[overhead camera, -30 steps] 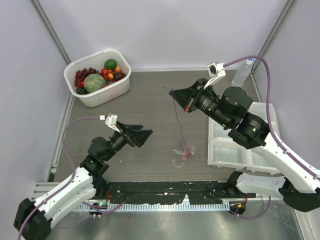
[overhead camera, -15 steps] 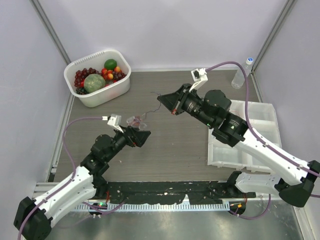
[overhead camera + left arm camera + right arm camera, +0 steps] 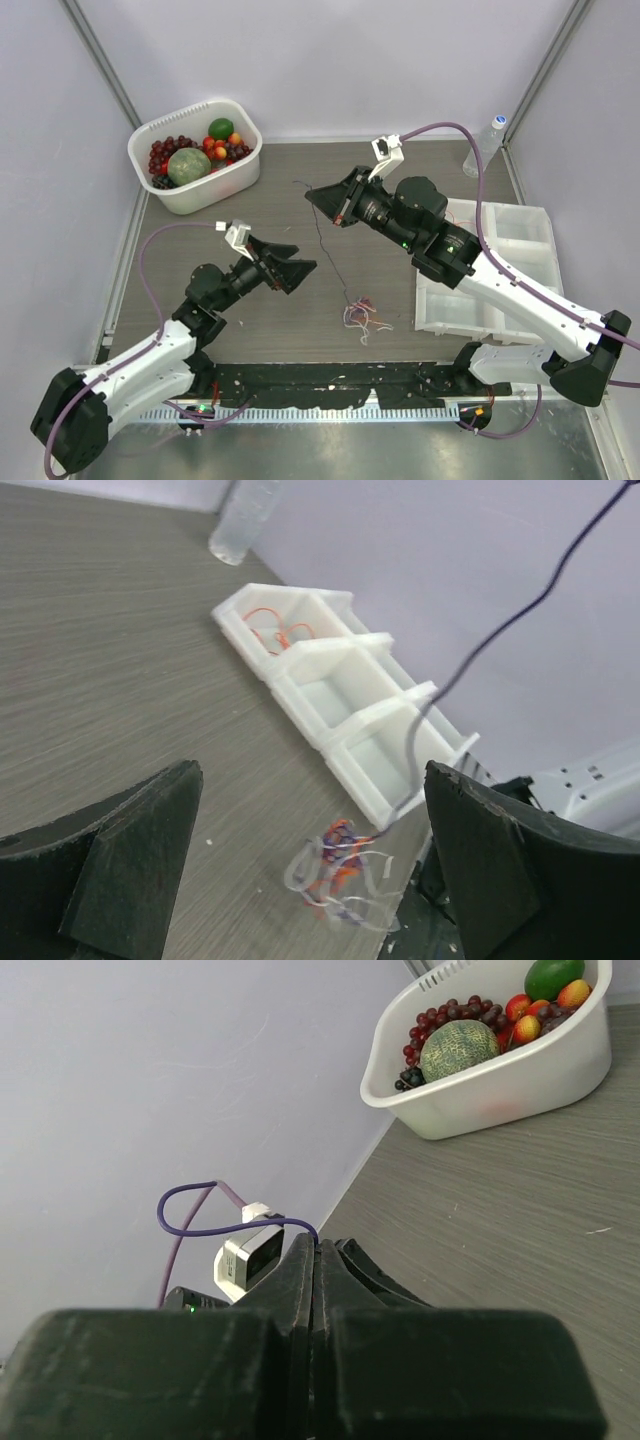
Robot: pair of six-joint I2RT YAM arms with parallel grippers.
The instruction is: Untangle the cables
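Dark wire (image 3: 413, 750) is the strand being worked: the right gripper (image 3: 312, 197) pinches it near its upper end, and the right wrist view shows those 2 fingers pressed flat together with no gap. From that pinch the wire hangs in a long line clear of the table (image 3: 240, 215), and its lower end runs into the tangle (image 3: 362, 316).

We see the tangle hanging in the air above the wood surface, left of the near left corner of the white tray (image 3: 520, 225), between the 2 arms and a little closer to the bases. It is a small knot of red, white and purplish loops. The dark wire's end is caught in it.

Our left gripper (image 3: 303, 258) hovers above the table to the left of the tangle, fingers spread wide and holding nothing. The left wrist view looks straight between them at the knot and the hanging wire.

As for progress, we judge the job partly done. 1 orange wire (image 3: 278, 632) lies coiled by itself in the tray compartment nearest the bottle, which suggests 1 strand has been freed and put away. The dark wire looks mostly drawn out but not yet clear. The red, white and purplish strands remain knotted together, so most of the separating is left to do.
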